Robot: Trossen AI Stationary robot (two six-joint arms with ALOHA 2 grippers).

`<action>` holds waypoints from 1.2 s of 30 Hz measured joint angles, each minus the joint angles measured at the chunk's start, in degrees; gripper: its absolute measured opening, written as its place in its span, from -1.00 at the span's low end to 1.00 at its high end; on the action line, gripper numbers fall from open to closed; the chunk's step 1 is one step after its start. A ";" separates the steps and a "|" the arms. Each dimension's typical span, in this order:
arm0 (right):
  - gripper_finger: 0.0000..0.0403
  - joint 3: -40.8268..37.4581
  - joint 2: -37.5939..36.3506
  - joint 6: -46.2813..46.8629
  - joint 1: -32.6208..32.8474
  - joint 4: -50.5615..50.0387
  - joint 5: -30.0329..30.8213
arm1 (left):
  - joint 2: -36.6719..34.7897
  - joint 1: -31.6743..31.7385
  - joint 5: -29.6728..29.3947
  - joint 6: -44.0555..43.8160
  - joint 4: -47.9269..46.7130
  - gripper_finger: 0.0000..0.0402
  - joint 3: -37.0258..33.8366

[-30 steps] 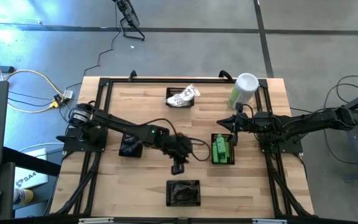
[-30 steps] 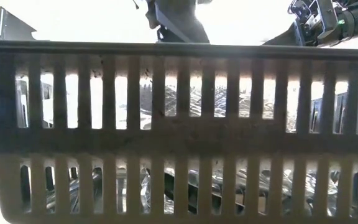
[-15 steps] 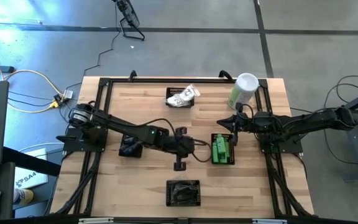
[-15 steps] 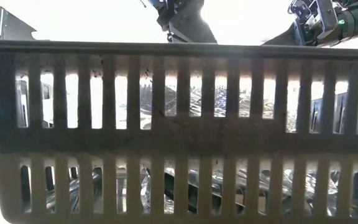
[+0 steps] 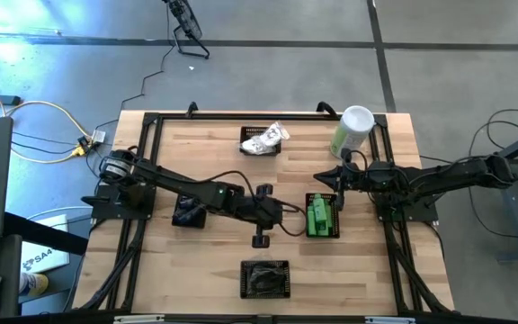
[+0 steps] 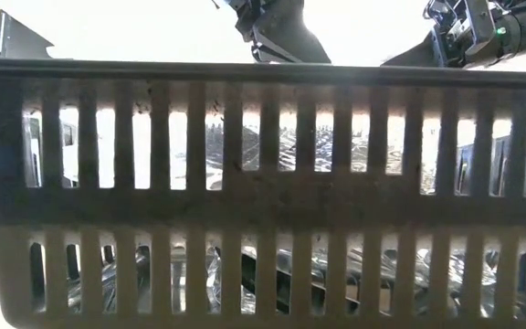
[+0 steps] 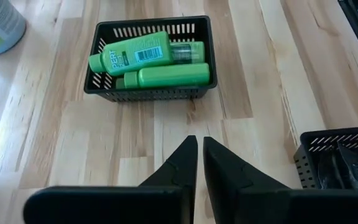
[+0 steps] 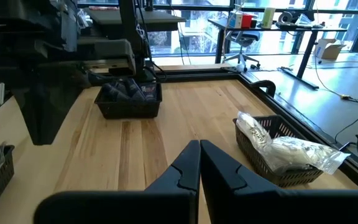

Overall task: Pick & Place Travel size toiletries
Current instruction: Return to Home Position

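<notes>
Left end effector (image 7: 199,140) has eased up a bit off the front bin (image 5: 264,279), fingers pinched nearly shut, empty, bare desk (image 5: 214,261) all round it. That bin's slats block the low view, contents murky. Further back, green bottles (image 7: 166,76) in their bin (image 7: 148,93) beside the right end effector (image 8: 199,144), also pinched shut; white packets (image 5: 266,137) at the far edge.
</notes>
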 joint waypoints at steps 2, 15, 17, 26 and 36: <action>-0.98 0.00 0.00 0.02 0.00 0.42 0.01 | 0.00 0.00 0.00 0.01 0.05 -0.88 0.00; -0.98 0.00 -0.02 -1.49 0.02 0.42 0.00 | 0.02 0.00 -0.15 8.00 -2.80 -0.88 -0.07; -0.98 0.00 -0.02 -1.49 0.02 0.42 0.00 | 0.02 -0.02 -0.16 7.98 -4.81 -0.88 -0.07; -0.98 0.00 0.00 -1.49 0.02 0.37 0.00 | -0.40 -0.58 4.32 12.23 -5.37 -0.88 -0.09; -0.98 0.00 -0.02 -1.47 0.02 -0.14 -0.02 | -3.76 -1.14 4.89 10.61 2.27 -0.88 -7.43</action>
